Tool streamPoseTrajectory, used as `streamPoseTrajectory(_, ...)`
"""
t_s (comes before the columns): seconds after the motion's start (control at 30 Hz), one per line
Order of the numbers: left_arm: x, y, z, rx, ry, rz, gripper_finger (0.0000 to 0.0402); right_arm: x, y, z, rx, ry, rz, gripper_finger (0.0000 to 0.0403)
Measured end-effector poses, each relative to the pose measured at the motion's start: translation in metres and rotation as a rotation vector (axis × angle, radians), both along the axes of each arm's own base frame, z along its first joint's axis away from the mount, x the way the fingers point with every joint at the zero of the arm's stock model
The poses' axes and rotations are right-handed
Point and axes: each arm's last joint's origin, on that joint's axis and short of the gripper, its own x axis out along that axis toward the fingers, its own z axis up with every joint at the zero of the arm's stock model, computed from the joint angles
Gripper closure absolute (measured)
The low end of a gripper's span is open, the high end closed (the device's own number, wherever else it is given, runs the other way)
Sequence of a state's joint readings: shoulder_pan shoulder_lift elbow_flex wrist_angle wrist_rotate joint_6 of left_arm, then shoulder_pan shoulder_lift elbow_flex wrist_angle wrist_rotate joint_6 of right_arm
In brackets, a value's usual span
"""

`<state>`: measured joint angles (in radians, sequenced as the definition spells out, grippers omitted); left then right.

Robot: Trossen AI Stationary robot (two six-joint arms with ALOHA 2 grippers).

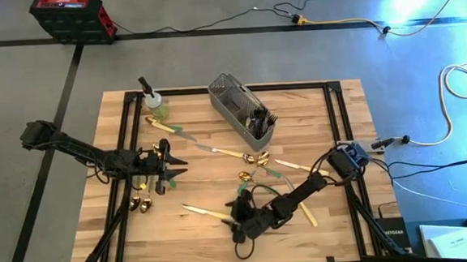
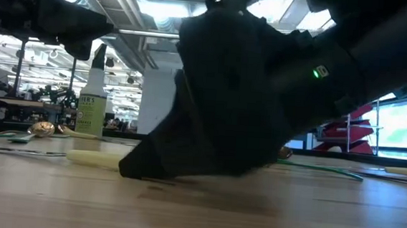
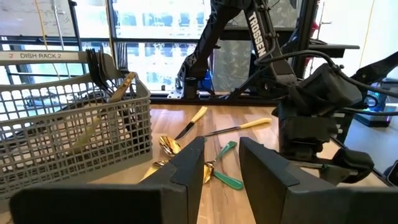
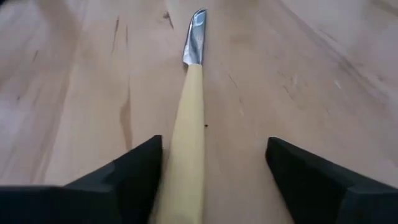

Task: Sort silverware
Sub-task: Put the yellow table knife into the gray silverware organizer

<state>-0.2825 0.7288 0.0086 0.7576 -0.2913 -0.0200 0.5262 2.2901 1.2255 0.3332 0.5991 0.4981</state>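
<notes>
A knife with a cream handle [image 4: 186,143] and a steel blade [image 4: 196,37] lies flat on the wooden table near its front edge [image 1: 206,213]. My right gripper [image 4: 214,144] is open low over it [image 1: 240,220], one finger on either side of the handle. My left gripper [image 3: 222,146] is open and holds nothing; it hovers level at the table's left [image 1: 174,163]. More silverware lies loose mid-table: gold spoons [image 1: 255,156] and green-handled pieces [image 1: 272,171]. The grey mesh caddy [image 1: 242,110] holds dark forks [image 1: 259,121]. My right gripper straddles the knife's cream handle [image 4: 180,180], slanting down from the table's right, with its fingers lying along the knife. One finger [image 4: 127,177] stands right against the handle's side; whether it touches, I cannot tell. The other finger [image 4: 311,180] stands well clear. The knife lies flat on the table.
A spray bottle [image 1: 155,103] stands at the far left by the frame rail. Two gold spoons [image 1: 140,204] lie near the left edge. Another cream-handled piece [image 1: 308,214] lies beside the right arm. Black frame rails [image 1: 128,129] border the table.
</notes>
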Motion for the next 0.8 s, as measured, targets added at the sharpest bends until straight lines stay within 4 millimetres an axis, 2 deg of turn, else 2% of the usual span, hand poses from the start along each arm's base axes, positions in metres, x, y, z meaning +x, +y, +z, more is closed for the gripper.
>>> streamPoseTrajectory(0.13,0.000,0.000,0.000,0.000,0.001,0.000,0.0315,-0.001,0.001,-0.010,-0.023,0.022,0.015,0.0205)
streamPoseTrajectory(0.43,0.000,0.000,-0.002,-0.010,0.022,0.000,0.0315,0.000,0.000,-0.012,-0.027,0.016,0.029,0.0261)
streamPoseTrajectory(0.63,0.000,0.000,-0.002,-0.010,0.021,-0.001,0.0315,0.001,0.000,-0.012,-0.040,0.006,0.035,0.0341)
streamPoseTrajectory(0.8,-0.001,0.000,0.008,-0.097,-0.085,-0.021,0.0315,0.001,-0.001,-0.008,-0.040,-0.012,0.001,0.0345)
